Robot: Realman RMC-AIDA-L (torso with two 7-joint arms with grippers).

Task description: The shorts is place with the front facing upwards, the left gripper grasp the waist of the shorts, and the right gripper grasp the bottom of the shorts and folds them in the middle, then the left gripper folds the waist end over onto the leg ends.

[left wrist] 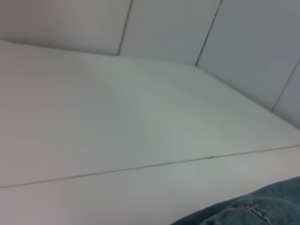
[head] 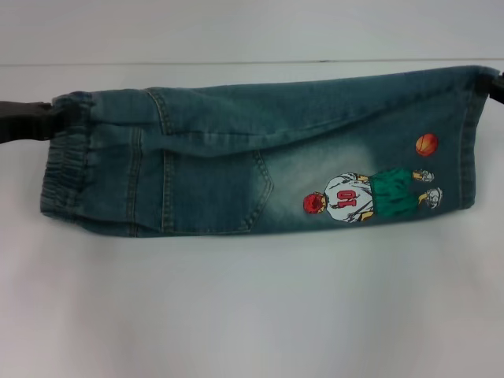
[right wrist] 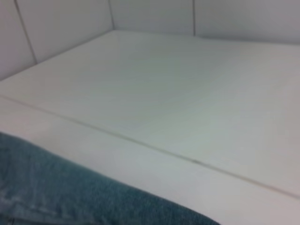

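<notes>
Broadly, a white table (head: 252, 315) fills the head view, with a thin seam line (head: 236, 62) running across its far part and pale wall panels (left wrist: 187, 28) rising behind it in the wrist views. The shorts (head: 236, 157) lie stretched sideways across the middle of the table, folded lengthwise, the far edge lifted and taut between the two arms. The waist (head: 67, 161), puckered and gathered, is at the robot's left end; the bottom of the shorts (head: 472, 142), a flat stitched hem, is at the right end. A basketball-player print (head: 366, 197) sits near the hem with a small orange ball (head: 426, 144) just above it. The left gripper (head: 35, 122) pinches the waist's far corner, closed on cloth. The right gripper (head: 496, 87) shows only as a dark sliver at the hem's far corner; it is clamped on the cloth.
</notes>
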